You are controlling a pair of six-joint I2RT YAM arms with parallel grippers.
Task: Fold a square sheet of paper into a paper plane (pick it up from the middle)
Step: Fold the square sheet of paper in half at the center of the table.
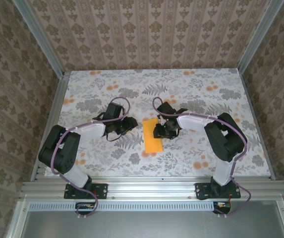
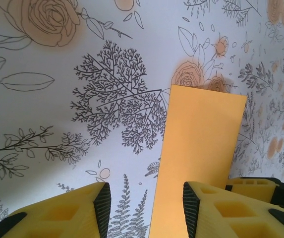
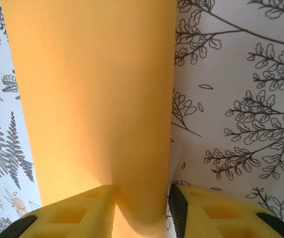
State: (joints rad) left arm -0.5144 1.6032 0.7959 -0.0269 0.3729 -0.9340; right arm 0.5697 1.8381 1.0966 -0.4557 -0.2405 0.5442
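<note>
Right claw (image 3: 142, 196), jaws part-open, we saw straddling the bright-orange folded paper sheet (image 3: 92, 99); left claw (image 2: 146, 198), at its nine o'clock, gaped empty.

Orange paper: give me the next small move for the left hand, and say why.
Probably ease the left hand rightward over the folded orange paper. Its jaws stand open, holding nothing, at the sheet's left edge, while the right hand straddles the opposite edge.

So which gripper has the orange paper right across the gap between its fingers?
The right gripper: the orange paper spans its whole gap. The left gripper stands open with mostly tablecloth between its fingers.
</note>
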